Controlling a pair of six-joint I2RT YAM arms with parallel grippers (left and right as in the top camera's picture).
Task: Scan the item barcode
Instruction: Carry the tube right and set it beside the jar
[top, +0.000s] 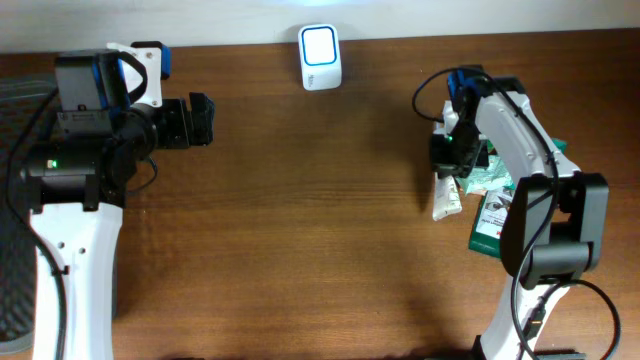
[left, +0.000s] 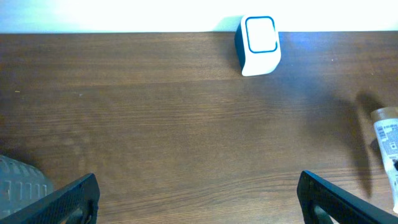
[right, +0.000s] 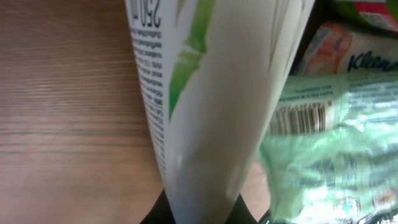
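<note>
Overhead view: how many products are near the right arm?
3: white tube in the right claw, green pack beside it, dark green box nearer the front. More may be hidden.

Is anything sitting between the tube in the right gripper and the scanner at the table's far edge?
Nothing visible does. The right gripper is shut on the white tube, and only bare table lies between it and the scanner. The green packets lie beside the tube, off that path.
</note>
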